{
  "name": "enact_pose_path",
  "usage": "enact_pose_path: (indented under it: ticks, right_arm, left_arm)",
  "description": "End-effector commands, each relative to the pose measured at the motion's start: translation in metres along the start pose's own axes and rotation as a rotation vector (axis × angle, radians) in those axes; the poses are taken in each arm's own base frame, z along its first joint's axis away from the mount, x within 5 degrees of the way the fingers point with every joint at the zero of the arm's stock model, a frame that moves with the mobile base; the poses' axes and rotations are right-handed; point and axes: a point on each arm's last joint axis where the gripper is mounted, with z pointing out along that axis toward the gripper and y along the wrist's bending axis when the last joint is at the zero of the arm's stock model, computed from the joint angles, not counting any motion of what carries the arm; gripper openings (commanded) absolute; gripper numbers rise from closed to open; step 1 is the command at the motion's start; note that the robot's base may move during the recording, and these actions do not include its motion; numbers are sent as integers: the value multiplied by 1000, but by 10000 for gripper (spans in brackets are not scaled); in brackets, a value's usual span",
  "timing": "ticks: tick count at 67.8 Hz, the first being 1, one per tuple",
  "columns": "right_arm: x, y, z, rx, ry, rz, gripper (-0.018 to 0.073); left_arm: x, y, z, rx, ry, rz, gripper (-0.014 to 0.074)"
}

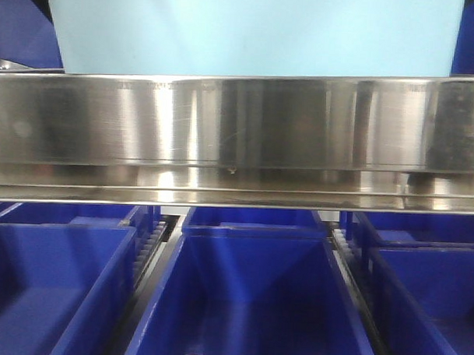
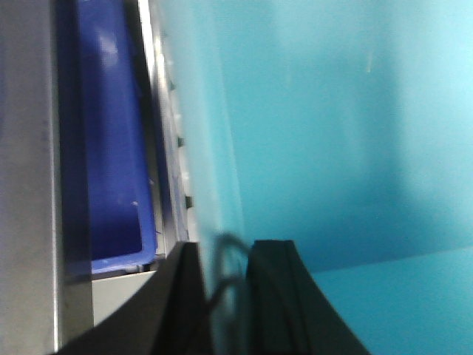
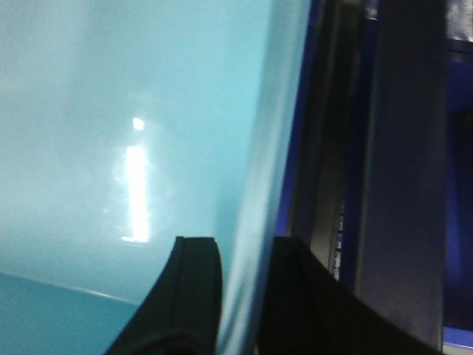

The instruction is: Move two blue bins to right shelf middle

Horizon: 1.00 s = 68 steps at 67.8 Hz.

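Steel rail fronts pale bin; left end effector and right end effector each pinch its wall.

I can read no text, label, brand, number or sign from here. In the front view the pale blue bin, the steel front rail just below it and the dark blue tubs nearer me show only plain surfaces. Both wrist views are too close and blurred to make out any marking.
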Motion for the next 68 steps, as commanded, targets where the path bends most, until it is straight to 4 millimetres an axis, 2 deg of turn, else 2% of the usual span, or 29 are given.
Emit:
enact_pose_path:
  ticks: [1, 14, 26, 37, 57, 68]
  right_arm:
    - [2, 0, 3, 4, 19, -1, -162]
    - [2, 0, 3, 3, 17, -1, -154]
    - [-1, 1, -14, -11, -72, -3, -154]
    - [-6, 3, -40, -29, -209, -8, -154]
    - [-23, 4, -98, -21, -474, -47, -154]
    - [-34, 7, -125, -26, -578, -56, -154]
  left_arm:
    - [2, 0, 0, -6, 11, 8, -110]
    - [2, -1, 0, 3, 11, 3, -111]
    - [1, 0, -7, 8, -12, 1, -111]
    - [-8, 1, -39, 42, -134, -11, -111]
    - [-31, 5, -123, 130, -487, -37, -111]
    - [-37, 6, -144, 148, -563, -44, -111]
